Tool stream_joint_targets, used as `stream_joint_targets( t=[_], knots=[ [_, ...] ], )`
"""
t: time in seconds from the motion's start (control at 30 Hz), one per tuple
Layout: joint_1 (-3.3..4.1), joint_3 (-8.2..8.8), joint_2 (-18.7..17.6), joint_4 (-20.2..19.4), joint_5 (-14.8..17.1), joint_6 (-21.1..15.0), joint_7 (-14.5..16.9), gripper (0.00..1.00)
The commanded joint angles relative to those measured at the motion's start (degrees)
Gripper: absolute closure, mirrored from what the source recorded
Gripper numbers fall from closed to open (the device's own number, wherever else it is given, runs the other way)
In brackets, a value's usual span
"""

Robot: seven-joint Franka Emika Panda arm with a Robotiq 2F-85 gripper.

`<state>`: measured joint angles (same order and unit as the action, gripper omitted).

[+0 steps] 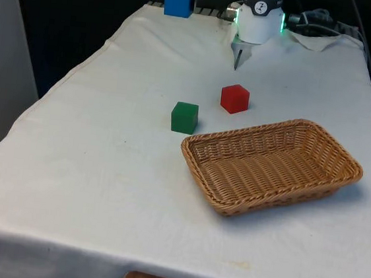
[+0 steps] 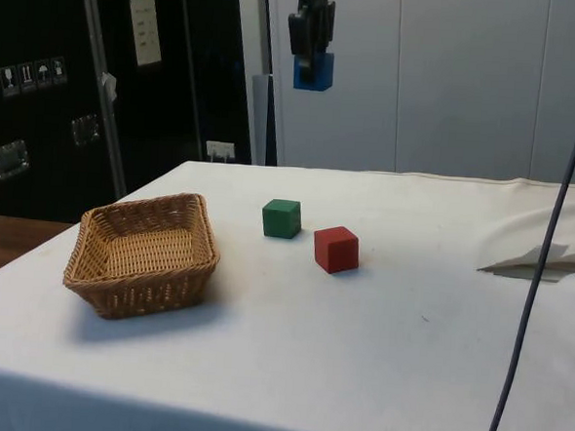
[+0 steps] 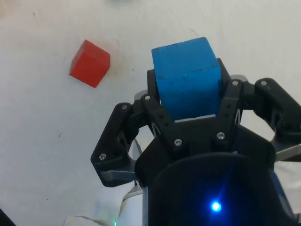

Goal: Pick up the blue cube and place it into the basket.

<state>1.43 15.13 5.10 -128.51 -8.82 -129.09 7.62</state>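
Gripper (image 2: 308, 56) is clamped on the blue cube (image 2: 314, 71), fingers closed against its sides, held high above the table w/ nothing under it but cloth. Basket (image 2: 144, 256) sits well below and off to one side; red cube (image 2: 336, 249) and green cube (image 2: 281, 218) lie below, between gripper and basket approx. Best approach: carry across at height, clear both cubes, centre over basket before lowering, release low so cube doesn't bounce off the wicker rim.
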Motion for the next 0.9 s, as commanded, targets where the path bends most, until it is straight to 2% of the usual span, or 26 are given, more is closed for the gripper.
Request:
stream_joint_targets(
  t=[0.0, 0.1, 0.13, 0.17, 0.23, 0.4, 0.63, 0.7, 0.73, 0.87],
  knots=[
    [0.17, -0.17, -0.3, 0.5, 0.5, 0.1, 0.1, 0.98],
    [0.29, -0.86, -1.0, 1.1, 0.5, 0.2, 0.0, 0.98],
    [0.06, -0.63, -0.6, 0.7, 0.1, 0.0, 0.0, 0.98],
    [0.34, -1.26, -1.4, 1.5, 0.5, 0.2, -0.1, 0.98],
    [0.4, -1.78, -1.9, 2.1, 0.4, 0.3, -0.4, 0.98],
    [0.23, -2.58, -2.5, 2.6, 0.1, 0.1, -0.6, 0.98],
    [0.63, -4.87, -5.7, 6.0, -0.5, 1.3, -2.7, 0.98],
    [0.4, -5.1, -5.7, 5.9, -0.1, 0.7, -2.2, 0.98],
    [0.63, -5.33, -6.3, 6.7, -0.6, 1.5, -3.0, 0.98],
    [0.74, -6.25, -7.6, 8.1, -0.8, 1.8, -3.7, 0.98]
  ],
)
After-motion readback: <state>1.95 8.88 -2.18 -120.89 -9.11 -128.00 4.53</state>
